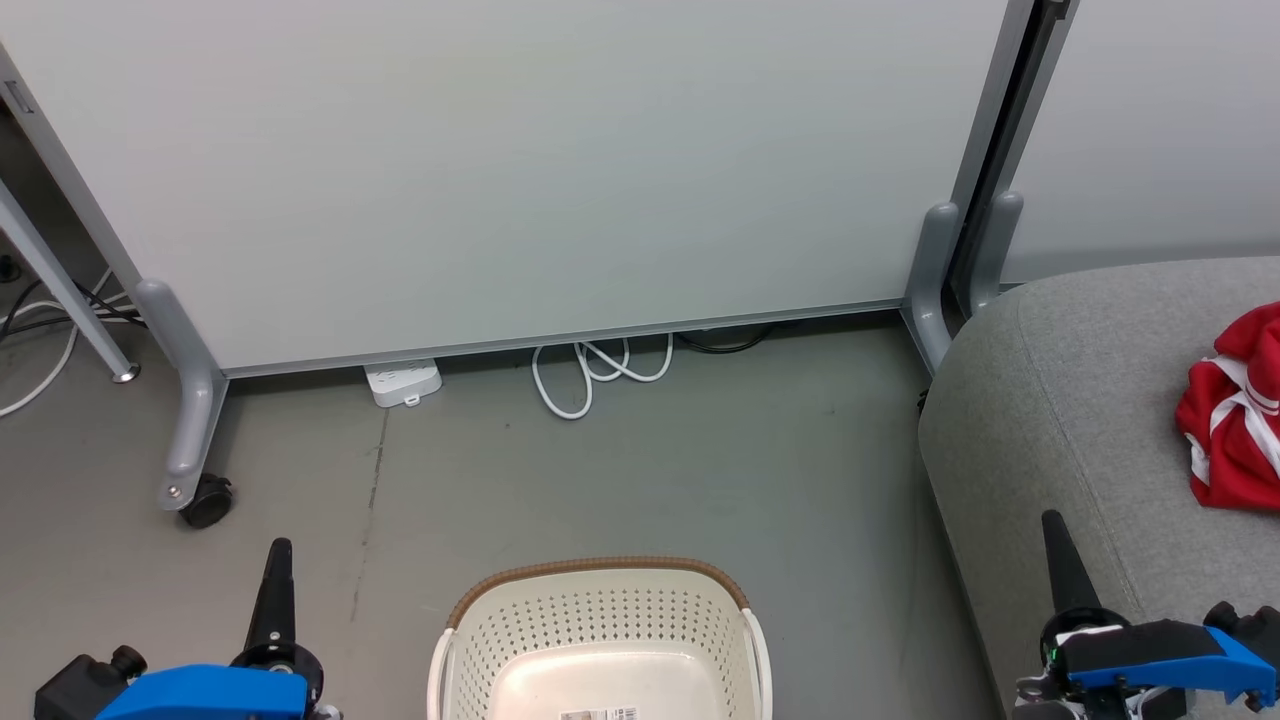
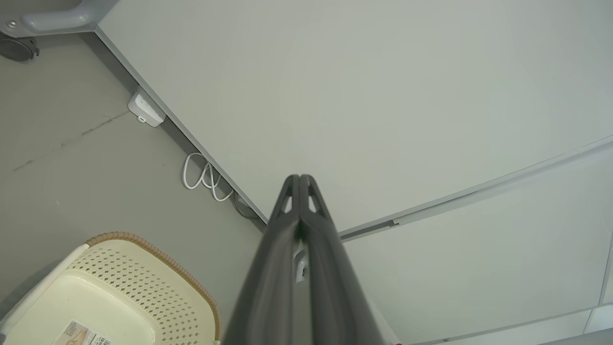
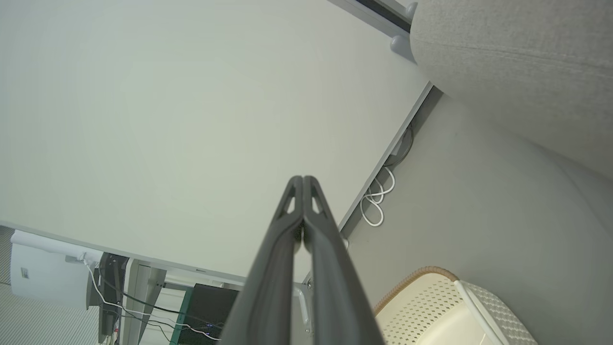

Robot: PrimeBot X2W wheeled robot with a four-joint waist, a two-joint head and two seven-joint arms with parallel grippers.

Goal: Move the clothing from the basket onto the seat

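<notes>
basket (image 1: 600,640): perforated plastic, woven-look rim | seat (image 1: 1060,400): matt woven cloth | clothing (image 1: 1235,420): soft fabric

Legible markings: none.
We find one printed item, a small sticker (image 1: 600,714) on the inner floor of the basket (image 1: 600,612). It lies at the bottom centre of the head view and at the lower left of the left wrist view. We see dark print and a brownish picture patch on it, but the characters are too small and blurred for us to read.
</notes>
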